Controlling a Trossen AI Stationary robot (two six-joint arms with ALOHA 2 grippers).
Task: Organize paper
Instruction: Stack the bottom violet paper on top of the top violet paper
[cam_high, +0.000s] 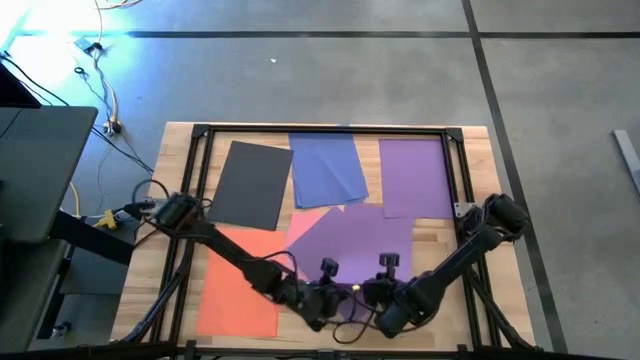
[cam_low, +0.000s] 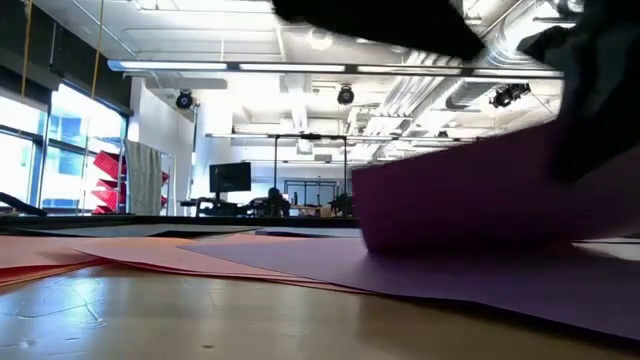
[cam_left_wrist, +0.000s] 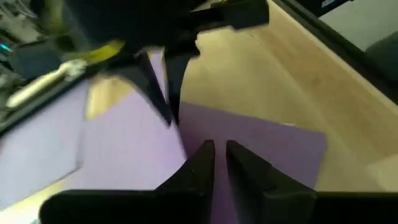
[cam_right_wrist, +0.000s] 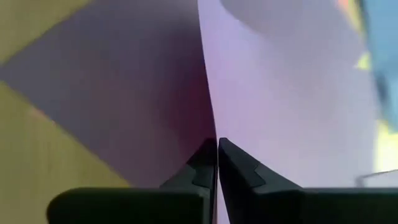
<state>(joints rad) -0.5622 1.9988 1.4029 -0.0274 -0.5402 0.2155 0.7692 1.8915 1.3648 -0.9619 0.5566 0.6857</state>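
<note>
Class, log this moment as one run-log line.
right gripper: shut on lifted edge of thin purple paper sheet | left gripper: beside it, over same sheet

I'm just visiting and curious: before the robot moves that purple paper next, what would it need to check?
1. Right hand shut on the middle purple sheet's edge: ok.
2. That sheet's edge raised off the table: ok.
3. Left hand also gripping it: not ok.
4. Pink sheet underneath free of both hands: ok.
5. Sheets gathered in one pile: not ok; they lie spread out.
</note>
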